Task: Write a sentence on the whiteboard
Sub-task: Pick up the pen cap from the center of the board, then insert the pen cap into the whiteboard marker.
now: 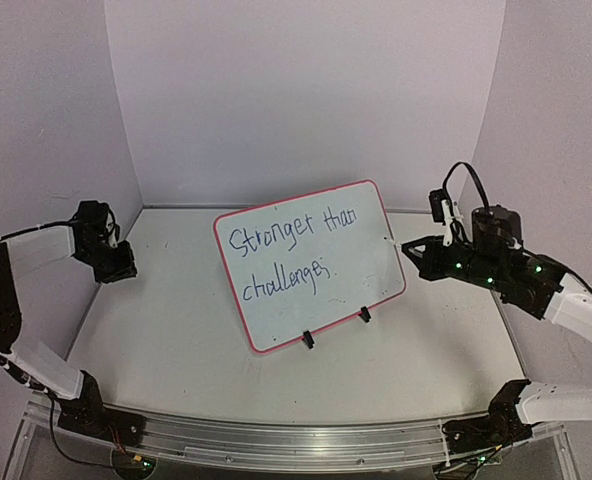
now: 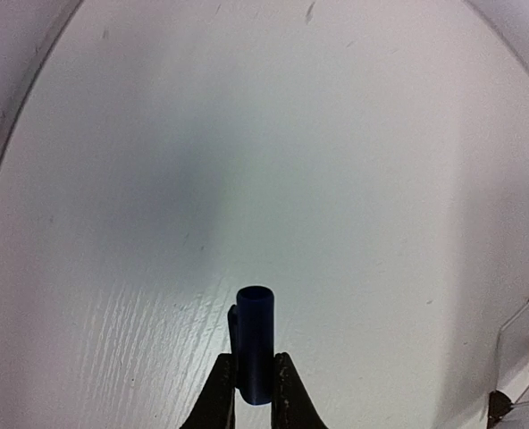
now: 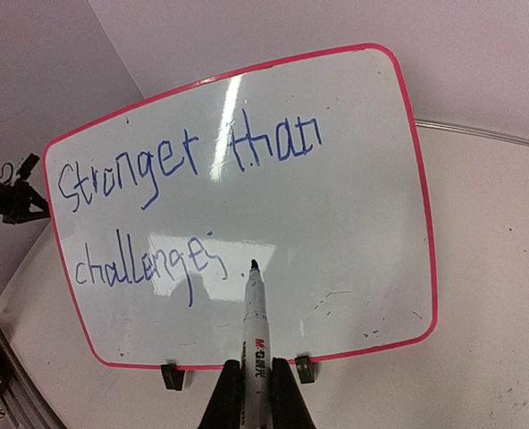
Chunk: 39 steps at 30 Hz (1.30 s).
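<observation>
Across the glossy, round-cornered whiteboard runs the blue handwritten sentence.

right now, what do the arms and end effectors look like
The left arm and right arm have white links and black joints. The left end effector and right end effector are black and tapered. A black cable loops above the right wrist, beside green lights.

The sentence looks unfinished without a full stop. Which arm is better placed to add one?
Right. The right gripper holds the marker, its tip aimed at the whiteboard just after the sentence. The left gripper holds only the cap, away from the board.
</observation>
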Available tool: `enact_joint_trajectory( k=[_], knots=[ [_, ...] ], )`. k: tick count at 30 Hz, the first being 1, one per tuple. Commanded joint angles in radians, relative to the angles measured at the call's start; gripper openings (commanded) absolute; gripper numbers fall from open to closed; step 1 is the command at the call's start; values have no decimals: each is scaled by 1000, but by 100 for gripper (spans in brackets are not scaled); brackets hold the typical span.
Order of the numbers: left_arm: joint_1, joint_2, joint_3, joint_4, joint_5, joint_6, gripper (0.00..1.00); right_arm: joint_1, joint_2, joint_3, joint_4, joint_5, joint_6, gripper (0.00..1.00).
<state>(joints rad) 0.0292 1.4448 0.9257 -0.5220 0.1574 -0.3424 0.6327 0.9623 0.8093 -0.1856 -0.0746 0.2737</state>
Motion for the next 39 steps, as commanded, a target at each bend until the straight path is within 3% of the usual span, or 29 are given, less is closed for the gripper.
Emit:
enact_joint_trajectory(
  k=[1, 7, 14, 23, 28, 32, 39],
  knots=[
    [-37, -123, 138, -17, 49, 88, 0, -6, 50, 131, -137, 98, -7, 0],
    [-243, -151, 341, -118, 48, 246, 0, -16, 132, 234, -206, 34, -38, 0],
    [-426, -143, 500, -196, 150, 421, 0, -39, 168, 343, -374, 13, -71, 0],
    [-772, -71, 572, -321, 222, 527, 0, -38, 178, 441, -519, -465, -116, 0],
    [-925, -9, 583, -304, 253, 539, 0, -37, 249, 475, -535, -722, -101, 0],
    [-994, 62, 586, -304, 322, 585, 0, -36, 294, 490, -533, -880, -96, 0],
    [-1039, 111, 564, -265, 422, 625, 0, -33, 347, 478, -531, -996, -80, 0]
  ],
)
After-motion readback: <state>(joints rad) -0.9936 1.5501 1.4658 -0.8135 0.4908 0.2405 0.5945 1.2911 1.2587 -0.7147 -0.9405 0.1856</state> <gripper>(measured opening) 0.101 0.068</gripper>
